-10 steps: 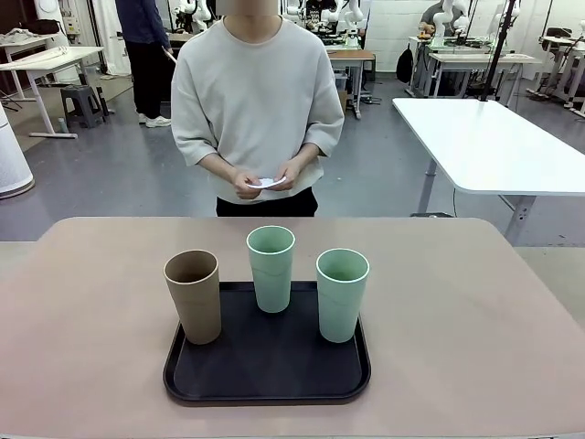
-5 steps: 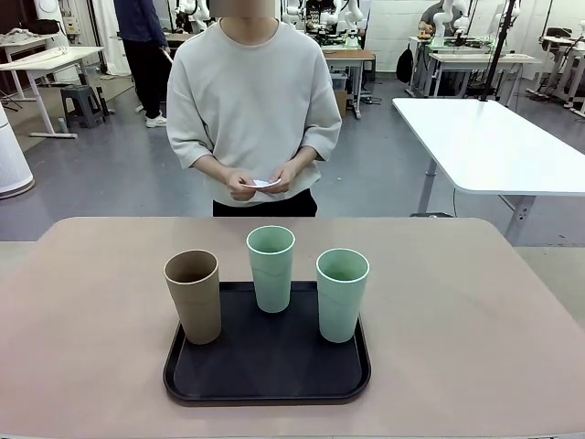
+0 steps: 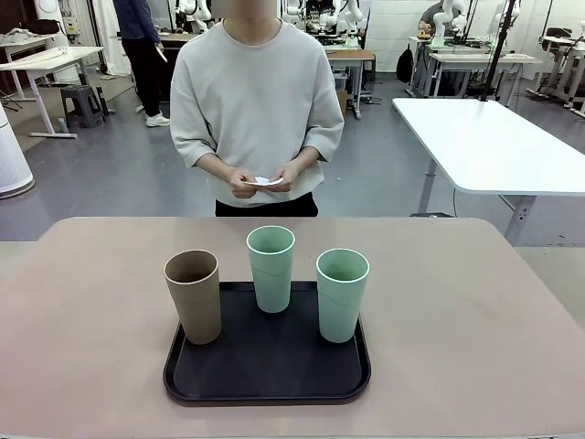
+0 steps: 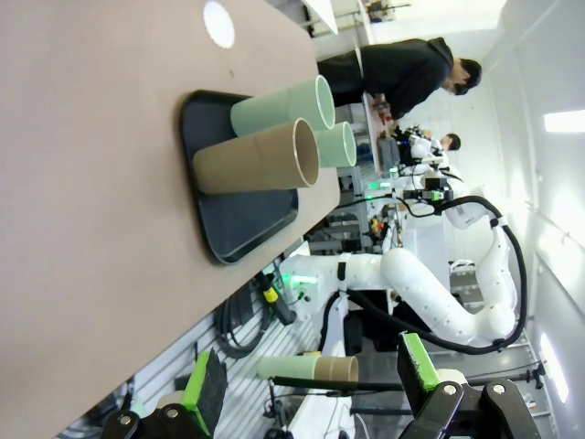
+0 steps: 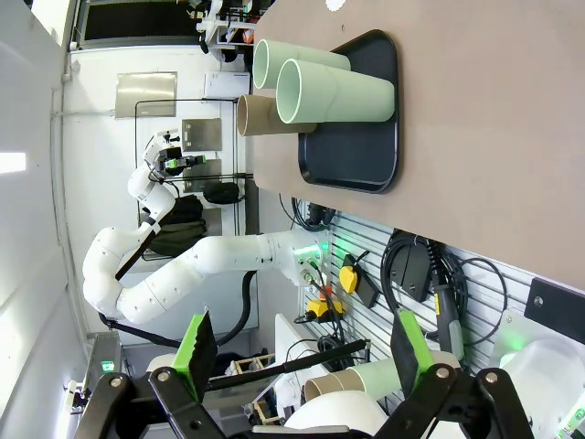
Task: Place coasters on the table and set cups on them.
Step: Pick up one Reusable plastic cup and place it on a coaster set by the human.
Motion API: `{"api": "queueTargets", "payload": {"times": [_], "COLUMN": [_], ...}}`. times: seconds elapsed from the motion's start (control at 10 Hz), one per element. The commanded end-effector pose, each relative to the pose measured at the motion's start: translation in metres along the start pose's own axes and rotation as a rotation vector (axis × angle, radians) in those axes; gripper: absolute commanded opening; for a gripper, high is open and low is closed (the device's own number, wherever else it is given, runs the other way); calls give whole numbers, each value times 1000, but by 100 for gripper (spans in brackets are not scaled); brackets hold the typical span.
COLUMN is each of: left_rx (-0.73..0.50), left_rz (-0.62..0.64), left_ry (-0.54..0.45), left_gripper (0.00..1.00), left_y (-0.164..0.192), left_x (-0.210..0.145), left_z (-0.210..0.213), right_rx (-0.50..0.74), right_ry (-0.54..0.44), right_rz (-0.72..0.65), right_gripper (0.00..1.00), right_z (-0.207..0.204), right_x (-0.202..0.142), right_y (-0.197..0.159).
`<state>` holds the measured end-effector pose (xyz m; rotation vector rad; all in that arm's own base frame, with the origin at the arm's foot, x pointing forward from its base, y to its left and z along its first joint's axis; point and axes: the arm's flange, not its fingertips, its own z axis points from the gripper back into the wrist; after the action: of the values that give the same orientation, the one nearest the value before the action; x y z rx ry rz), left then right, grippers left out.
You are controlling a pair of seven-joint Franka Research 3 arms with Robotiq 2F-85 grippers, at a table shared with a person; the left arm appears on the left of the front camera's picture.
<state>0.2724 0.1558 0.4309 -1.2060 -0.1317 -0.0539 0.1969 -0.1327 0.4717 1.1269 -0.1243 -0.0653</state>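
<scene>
Beige-tan tabletop with rounded corners [image 3: 91, 302], matte and smooth, bare but for one white paper coaster behind a black rounded-square tray [image 3: 265, 380] near the robot's edge. Standing upright on that tray, apart from each other: a tan-brown tapered tumbler [image 3: 194, 297] at left, a pale mint tumbler [image 3: 271, 270] at the back, a second pale mint tumbler [image 3: 342, 294] at right.

Left gripper [image 4: 306, 357] spread wide and empty, away from the table edge; right gripper [image 5: 302, 325] likewise wide and empty.

Smallest of all, thin white paper coasters [image 3: 263, 181], one on the tabletop, more pinched between both hands [image 3: 243, 186] of the person at the far side, at waist height and off the table. Not possible to tell how many discs.

Judged as the very first step: one coaster laid, no cup lifted from the tray. Next move likely calling for the other discs to be laid flat on bare tabletop, well apart. Then for each tumbler to be set down centred on one, gently, as such light paper probably slides or crumples easily.

Beyond, a workshop room: grey floor, white tables, other people farther off.
</scene>
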Motion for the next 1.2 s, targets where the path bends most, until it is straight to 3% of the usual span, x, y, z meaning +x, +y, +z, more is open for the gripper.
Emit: {"api": "queueTargets", "payload": {"times": [0.0, 0.1, 0.2, 0.4, 0.7, 0.9, 1.1], "left_rx": [-13, -13, -13, -13, -13, -13, -13], "left_rz": [4, 4, 4, 4, 4, 4, 4], "left_ry": [-13, -13, -13, -13, -13, -13, -13], "left_gripper": [100, 100, 100, 100, 100, 100, 100], "left_y": [0, 0, 0, 0, 0, 0, 0], "left_x": [0, 0, 0, 0, 0, 0, 0], "left_z": [2, 2, 2, 2, 2, 2, 2], "right_rx": [14, 0, -129, -263, -445, -528, -556], "right_ry": [6, 0, -26, 68, 55, 197, 363], "right_rz": [-4, 0, 210, 575, 905, 1154, 1275], "right_gripper": [100, 100, 100, 100, 100, 100, 100], "right_z": [0, 0, -9, -29, -69, -104, -128], "right_x": [0, 0, 26, 64, 85, 78, 62], "right_y": [-2, 0, 22, 72, 146, 180, 194]}}
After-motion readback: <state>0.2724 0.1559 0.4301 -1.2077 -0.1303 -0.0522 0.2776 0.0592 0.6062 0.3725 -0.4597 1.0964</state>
